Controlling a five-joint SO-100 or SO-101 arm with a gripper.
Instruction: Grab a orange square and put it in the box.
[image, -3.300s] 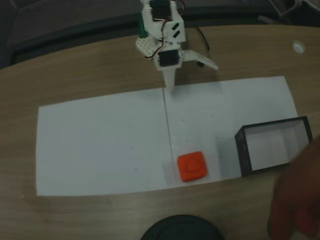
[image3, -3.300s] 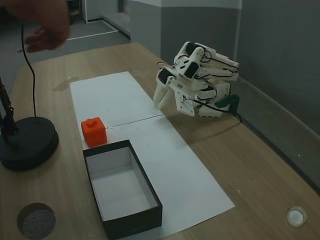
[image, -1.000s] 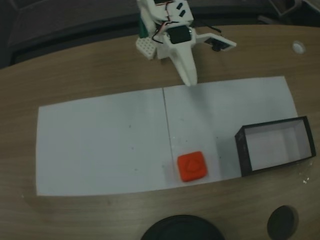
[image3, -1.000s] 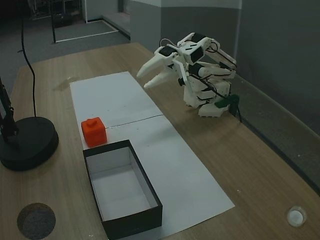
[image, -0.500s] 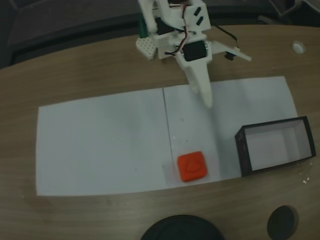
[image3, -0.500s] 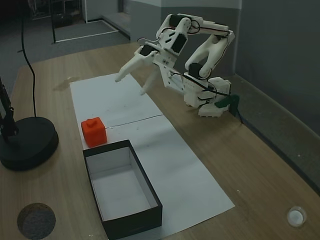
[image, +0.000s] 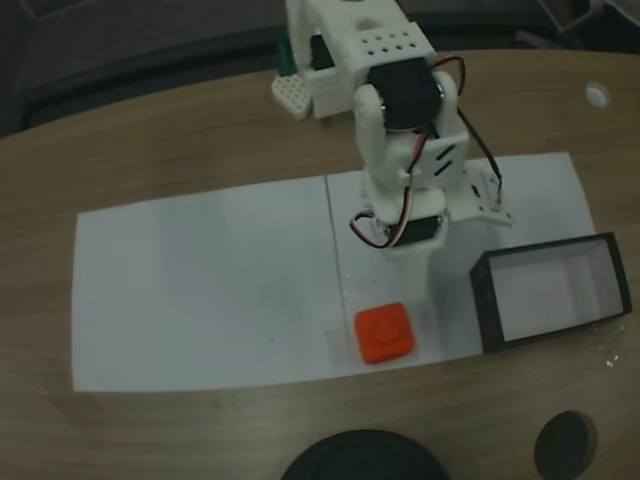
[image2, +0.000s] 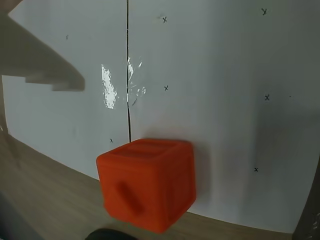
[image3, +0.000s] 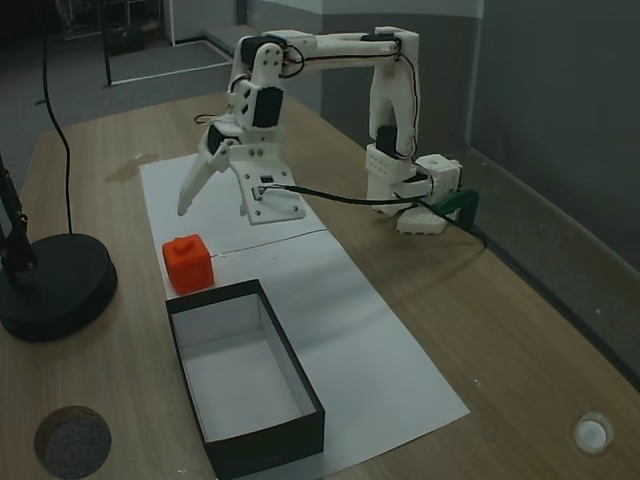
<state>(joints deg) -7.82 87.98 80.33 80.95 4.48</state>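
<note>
The orange square (image: 383, 333) (image3: 188, 262) rests on the white paper near its front edge, beside the short end of the box (image: 487, 305) (image3: 300, 385), which has black walls and a pale floor. My gripper (image3: 214, 208) (image: 418, 280) hangs open above the paper, just on the arm-base side of the orange square, not touching it. In the wrist view the orange square (image2: 147, 182) fills the lower centre, and one white finger (image2: 42, 60) shows at the upper left. Nothing sits between the fingers.
White paper sheets (image: 200, 290) cover the wooden table. A black round stand base (image3: 55, 285) (image: 360, 458) sits near the orange square. A dark disc (image: 565, 440) (image3: 72, 440) and a small white cap (image: 597, 95) lie on the wood.
The arm unfolded from its base and reached out low over the paper toward the orange square, with the fingers spread. A person's hand seen 3.3 s ago has left. Square and box stayed put.
</note>
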